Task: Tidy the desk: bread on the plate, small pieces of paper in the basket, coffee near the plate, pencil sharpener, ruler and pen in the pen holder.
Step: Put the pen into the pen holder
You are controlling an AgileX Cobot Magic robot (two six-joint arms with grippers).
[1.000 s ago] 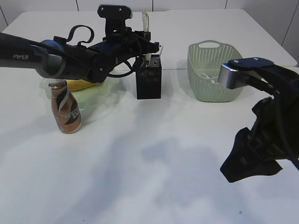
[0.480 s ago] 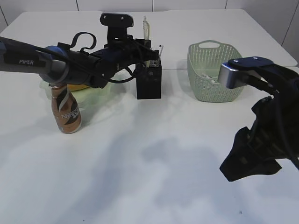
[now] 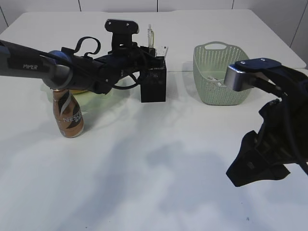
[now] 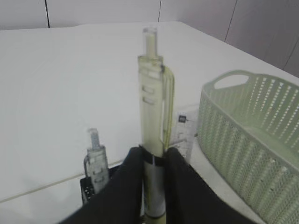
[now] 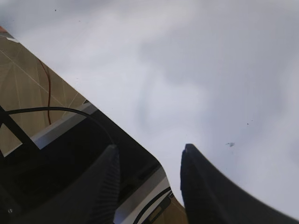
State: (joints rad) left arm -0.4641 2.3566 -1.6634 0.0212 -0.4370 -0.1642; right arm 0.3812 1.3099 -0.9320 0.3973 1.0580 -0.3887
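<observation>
Above the pen holder (image 3: 153, 85), left pincer (image 4: 154, 163) gripping pen (image 4: 154, 135), basket (image 4: 252, 135) beside

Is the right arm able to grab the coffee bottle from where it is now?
Probably not easily. The right gripper sits at the table's near right, open and empty, while the coffee bottle stands far left under the left arm, which would be in its way.

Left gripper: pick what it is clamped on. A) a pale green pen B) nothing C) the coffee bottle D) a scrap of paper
A: in the left wrist view the left gripper has its two dark fingers pressed on the barrel of the pale green pen, held upright above the black pen holder.
</observation>
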